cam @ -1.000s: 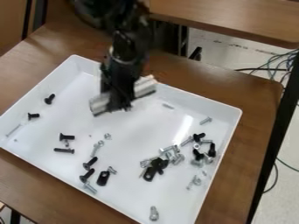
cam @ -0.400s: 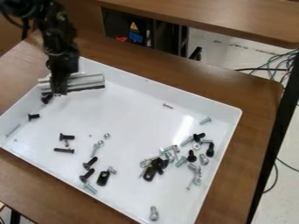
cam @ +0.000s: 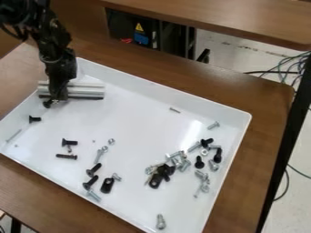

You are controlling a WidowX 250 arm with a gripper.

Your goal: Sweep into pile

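Note:
The black gripper [cam: 59, 93] hangs over the upper left corner of the white tray [cam: 159, 88], shut on a silvery ridged sweeping tool [cam: 88, 90] held crosswise. Just below the gripper's tip lies a black screw [cam: 48, 103]. Another black screw [cam: 34, 119] rests near the left wall. Several black and silver screws lie loosely in the lower left, among them a black screw [cam: 70, 142] and a black flat piece [cam: 107, 185]. A denser cluster of silver and black hardware [cam: 164, 170] spreads across the right part. One silver screw [cam: 160, 222] sits near the bottom corner.
The tray's raised walls surround the hardware, and the tray stands on a brown wooden table [cam: 267, 109]. Behind it are a second tabletop [cam: 224, 20] and a dark box with a yellow label [cam: 139, 28]. Cables [cam: 291, 63] lie on the floor at the right.
The gripper has carried the tool from the tray's upper middle leftward to the upper left corner, then slightly lower. Some screws in the right cluster have shifted a little.

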